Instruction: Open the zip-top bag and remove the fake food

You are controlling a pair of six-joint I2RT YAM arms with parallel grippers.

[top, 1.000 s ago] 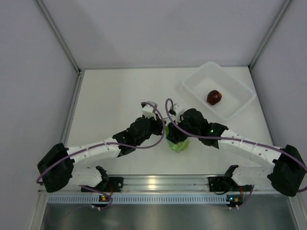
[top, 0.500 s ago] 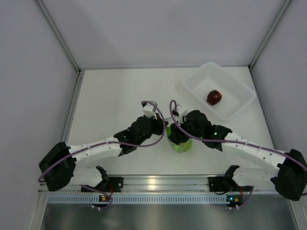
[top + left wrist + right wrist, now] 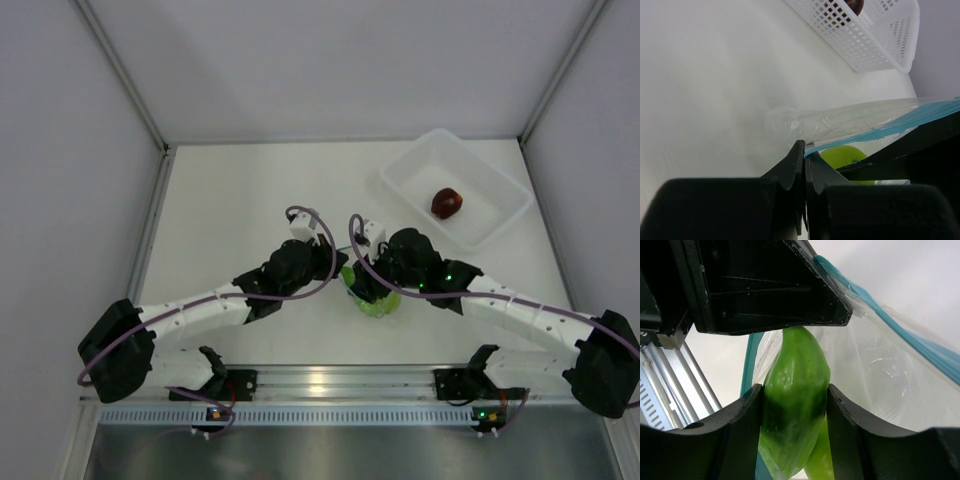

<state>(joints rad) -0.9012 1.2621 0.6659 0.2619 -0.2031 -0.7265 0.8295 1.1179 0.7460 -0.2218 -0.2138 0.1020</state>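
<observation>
The zip-top bag (image 3: 376, 304) lies between the two wrists at the table's near middle, clear with a teal zipper strip (image 3: 747, 365). My left gripper (image 3: 804, 146) is shut on the bag's zipper edge (image 3: 875, 134). A round yellow-green apple (image 3: 842, 156) sits in the bag just behind that edge. My right gripper (image 3: 795, 390) is shut on the elongated green fruit (image 3: 796, 405) at the bag's mouth, with clear film clinging to the fruit's lower part. A second, paler green piece (image 3: 821, 462) shows below it. The dark red-brown fruit (image 3: 446, 202) lies in the white tray (image 3: 500, 180).
The white tray has latticed walls (image 3: 860, 45) and stands at the back right. The left gripper's black body (image 3: 765, 285) hangs close over the right fingers. Grey enclosure walls (image 3: 90, 140) bound the table, and an aluminium rail (image 3: 330, 380) runs along the near edge.
The right wrist has shifted slightly around the bag, the left one has turned a little in place. Both grips have stayed the same.
</observation>
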